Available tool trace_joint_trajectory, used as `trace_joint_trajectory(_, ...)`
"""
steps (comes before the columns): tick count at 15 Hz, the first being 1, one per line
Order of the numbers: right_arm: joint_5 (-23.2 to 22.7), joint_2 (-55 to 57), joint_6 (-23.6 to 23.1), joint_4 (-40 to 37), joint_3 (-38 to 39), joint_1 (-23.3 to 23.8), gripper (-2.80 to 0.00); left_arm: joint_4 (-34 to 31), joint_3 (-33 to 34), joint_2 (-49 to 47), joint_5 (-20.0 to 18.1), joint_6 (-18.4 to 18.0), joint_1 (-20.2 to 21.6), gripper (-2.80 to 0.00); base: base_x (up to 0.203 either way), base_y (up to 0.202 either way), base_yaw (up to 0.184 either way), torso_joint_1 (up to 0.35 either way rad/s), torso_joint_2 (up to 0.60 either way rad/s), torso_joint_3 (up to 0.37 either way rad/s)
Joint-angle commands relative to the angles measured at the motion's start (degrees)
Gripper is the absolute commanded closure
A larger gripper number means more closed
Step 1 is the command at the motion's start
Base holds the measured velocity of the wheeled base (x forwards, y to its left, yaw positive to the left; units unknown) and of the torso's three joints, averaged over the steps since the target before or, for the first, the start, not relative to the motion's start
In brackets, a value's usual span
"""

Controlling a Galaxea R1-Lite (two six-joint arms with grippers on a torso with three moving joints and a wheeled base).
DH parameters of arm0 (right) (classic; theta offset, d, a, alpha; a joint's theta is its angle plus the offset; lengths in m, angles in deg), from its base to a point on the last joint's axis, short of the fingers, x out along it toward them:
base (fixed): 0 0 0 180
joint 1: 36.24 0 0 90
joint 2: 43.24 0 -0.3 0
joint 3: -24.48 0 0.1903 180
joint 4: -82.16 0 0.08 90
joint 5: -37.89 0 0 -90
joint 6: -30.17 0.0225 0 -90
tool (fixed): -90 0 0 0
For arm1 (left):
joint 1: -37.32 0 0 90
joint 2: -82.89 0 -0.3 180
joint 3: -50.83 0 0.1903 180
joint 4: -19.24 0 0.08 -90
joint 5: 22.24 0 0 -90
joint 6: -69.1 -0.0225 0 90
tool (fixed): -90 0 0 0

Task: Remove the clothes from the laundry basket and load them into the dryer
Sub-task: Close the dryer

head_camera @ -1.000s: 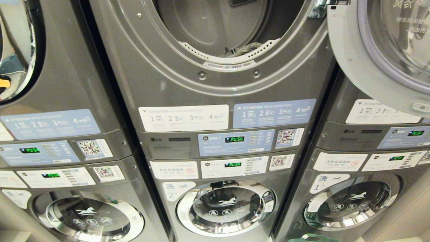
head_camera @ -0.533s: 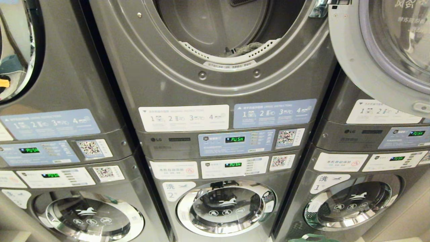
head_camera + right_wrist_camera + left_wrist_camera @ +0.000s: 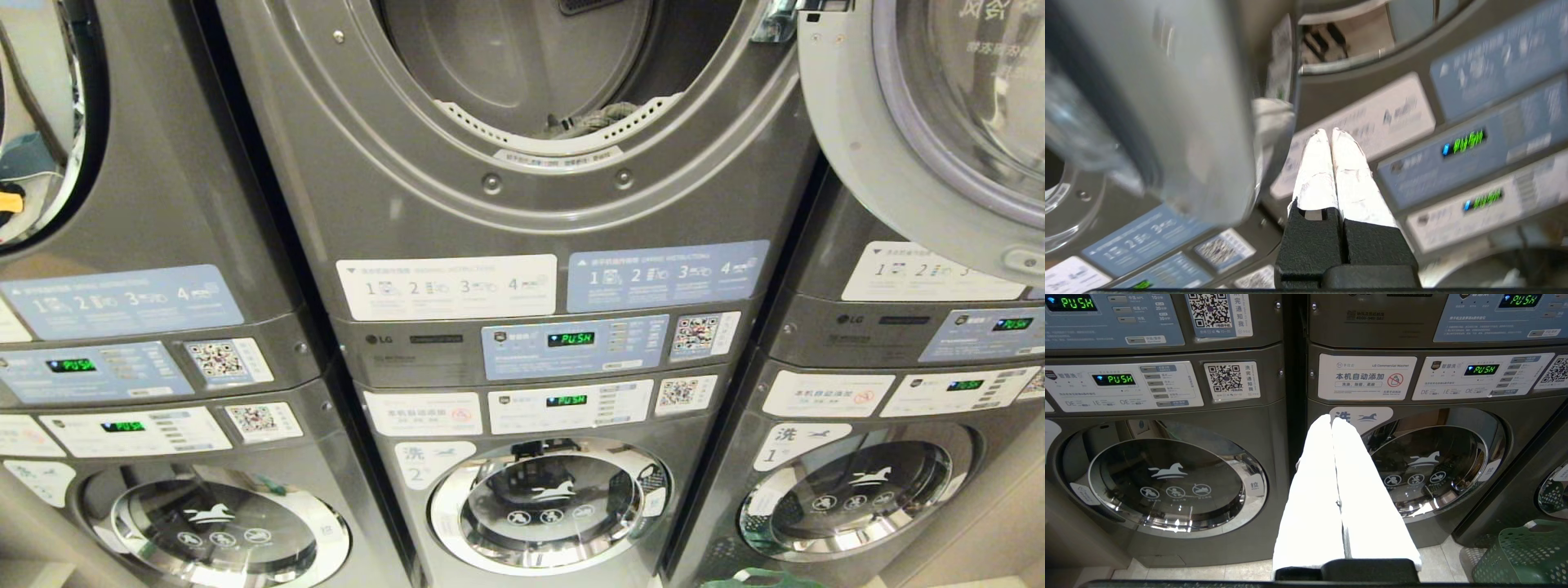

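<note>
Well, dryer: the upper drum (image 3: 531,65) of the middle stack stands open at 12 o'clock in the head view; a little grey cloth (image 3: 592,121) lies at its lower lip.
Door: the round dryer door (image 3: 922,122) hangs swung out at 2 o'clock, covering part of the right-hand stack.
Around: three stacks side by side, green PUSH displays (image 3: 570,338) lit, closed washer doors (image 3: 549,502) below.
Basket: a green laundry basket (image 3: 1523,551) sits on the floor by the right stack; only its rim (image 3: 755,578) shows at 5 o'clock in the head view.
Left claw: the left claw (image 3: 1332,420) is parked low, pointing at the seam between two washers, fingers pressed together, empty.
Right claw: the right claw (image 3: 1327,132) is closed tight, nothing held, right beside the open door's edge (image 3: 1274,122), facing the control panels.
Views: neither arm appears from the head; only the wrist views show them.
</note>
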Motion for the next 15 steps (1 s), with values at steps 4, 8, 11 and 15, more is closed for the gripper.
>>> trace_joint_trajectory(4, -0.29, -8.24, -0.3, 0.56, 9.36, -0.08, 0.0, 0.01, 0.07, 0.01, 0.01, -0.01, 0.05, 0.0, 0.0, 0.0, 0.0, 0.0, 0.0, 0.0)
trace_joint_trajectory(8, 0.06, -6.43, -6.32, 0.56, 8.61, -0.01, 0.0, 0.01, 0.02, 0.01, 0.01, -0.01, 0.05, 0.0, 0.0, 0.0, 0.0, 0.0, 0.0, 0.0)
trace_joint_trajectory(11, 0.15, -5.75, -6.6, 0.56, 8.04, 0.18, 0.0, 0.01, 0.09, 0.01, 0.01, -0.01, 0.05, 0.0, 0.0, 0.0, 0.0, 0.0, 0.0, 0.0)
trace_joint_trajectory(15, -0.08, -6.5, -6.42, 0.56, 10.0, 0.27, 0.0, 0.01, 0.09, 0.01, 0.01, -0.01, 0.05, 0.0, 0.0, 0.0, 0.0, 0.0, 0.0, 0.0)
